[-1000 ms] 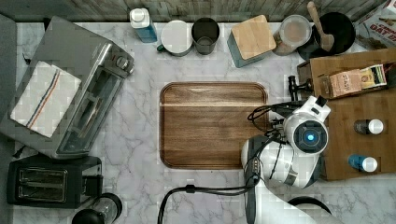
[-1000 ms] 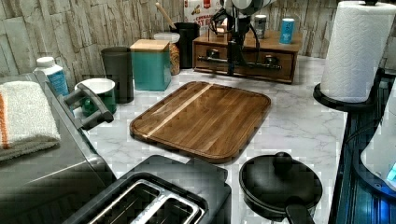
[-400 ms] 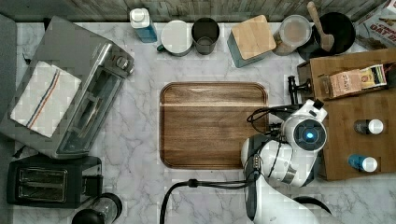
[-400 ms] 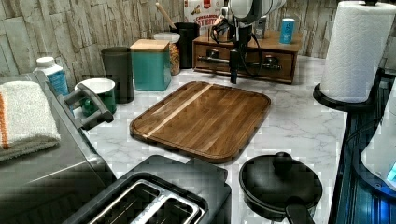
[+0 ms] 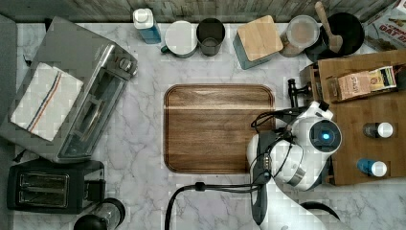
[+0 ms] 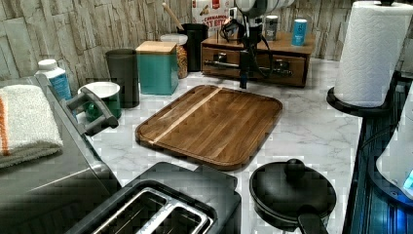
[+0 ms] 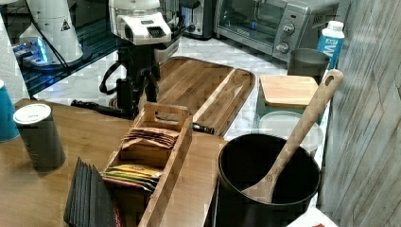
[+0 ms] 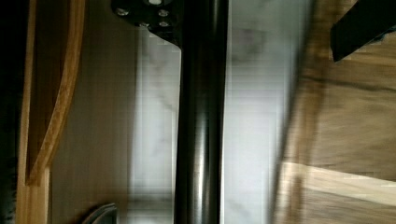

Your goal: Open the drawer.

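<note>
From the left view I see the drawer (image 6: 253,61) as a medium-brown wooden front set in a low cabinet (image 6: 287,46) at the back of the marble counter (image 6: 311,131), just beyond the dark wooden tray (image 6: 214,124), with a long black bar handle (image 6: 221,64) running across its face. The gripper (image 6: 243,73) hangs straight down in front of that bar, near its middle; its fingers are open, not closed on it. The top view gives me the arm's white wrist over the cabinet's edge at the top view's right, with the handle's end (image 5: 292,93) poking out beside the tray. The right view adds a wooden caddy of tea packets (image 7: 151,161) on the cabinet top. My wrist view shows the bar (image 8: 201,121) close up, crossing over marble.
</note>
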`<state>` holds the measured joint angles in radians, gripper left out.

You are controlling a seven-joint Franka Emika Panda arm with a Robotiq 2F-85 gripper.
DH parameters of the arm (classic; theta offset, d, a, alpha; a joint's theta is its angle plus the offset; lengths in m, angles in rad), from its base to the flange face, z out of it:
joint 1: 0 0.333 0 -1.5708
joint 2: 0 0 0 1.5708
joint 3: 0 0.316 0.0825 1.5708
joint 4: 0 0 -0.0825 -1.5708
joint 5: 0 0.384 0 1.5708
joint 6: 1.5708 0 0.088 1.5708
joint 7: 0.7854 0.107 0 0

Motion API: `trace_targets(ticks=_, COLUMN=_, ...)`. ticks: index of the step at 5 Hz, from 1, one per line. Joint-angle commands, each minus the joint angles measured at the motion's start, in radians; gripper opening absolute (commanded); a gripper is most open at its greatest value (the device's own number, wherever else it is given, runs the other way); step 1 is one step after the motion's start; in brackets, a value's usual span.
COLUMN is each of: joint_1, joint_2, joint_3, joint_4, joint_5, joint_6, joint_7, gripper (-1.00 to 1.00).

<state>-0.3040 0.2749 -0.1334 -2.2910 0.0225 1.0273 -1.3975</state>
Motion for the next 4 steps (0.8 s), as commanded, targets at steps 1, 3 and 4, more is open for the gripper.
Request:
trace_targets(ticks=1, joint_1=0.088, joint_2=-0.129, joint_3=0.172, joint_4=-0.180, joint_5=0.034, joint_6=0.085, joint_7=0.079, gripper=1.00)
trace_targets(ticks=3, joint_1=0.190, joint_2=-0.159, joint_3=0.206, joint_4=-0.253, joint_5=-0.023, joint_6=0.110, joint_7=0.270, gripper=1.00)
trace_targets(ticks=4, joint_1=0.244, joint_2=-0.173, joint_3=0.209, joint_4=-0.283, joint_5=-0.061, joint_6=0.134, joint_7=0.330, gripper=1.00)
